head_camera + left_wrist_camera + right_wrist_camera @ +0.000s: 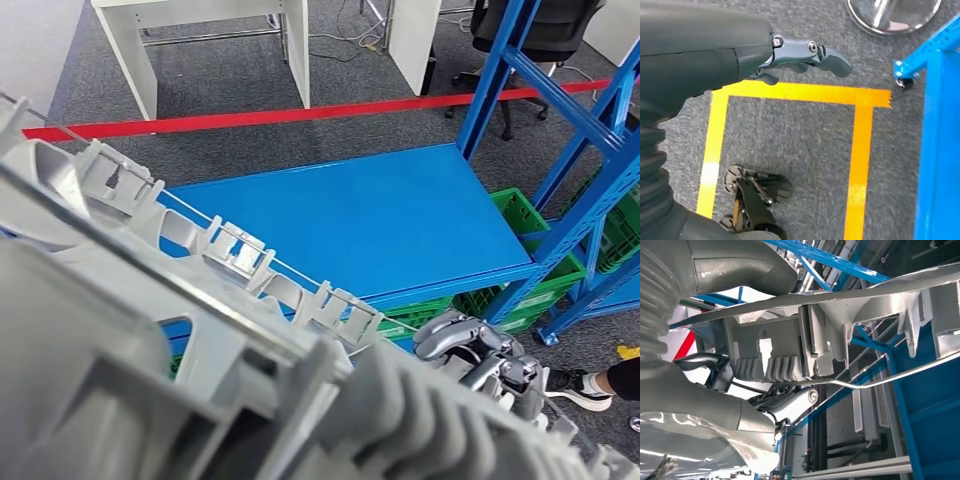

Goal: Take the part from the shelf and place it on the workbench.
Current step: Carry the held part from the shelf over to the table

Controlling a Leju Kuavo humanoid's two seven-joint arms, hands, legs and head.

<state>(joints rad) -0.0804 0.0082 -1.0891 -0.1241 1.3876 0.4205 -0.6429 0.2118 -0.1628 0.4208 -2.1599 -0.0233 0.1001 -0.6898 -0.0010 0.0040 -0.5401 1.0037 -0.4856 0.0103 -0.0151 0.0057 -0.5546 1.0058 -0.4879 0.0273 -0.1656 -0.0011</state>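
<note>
Part [226, 260] is off the blue shelf [362, 215], gripped in the right hand [483, 360] above it; left hand [806, 52] hangs empty, fingers loosely apart; workbench drop remains

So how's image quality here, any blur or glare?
Head view: the grey part sits close to the lens and soft, the blue shelf sharp. Left wrist view: glare patches on the yellow tape. Right wrist view: bright sheen on the right hand.

A pale grey part [226, 250], a bright blue shelf [362, 215], green crates [528, 215], red barrier belt [264, 117].
</note>
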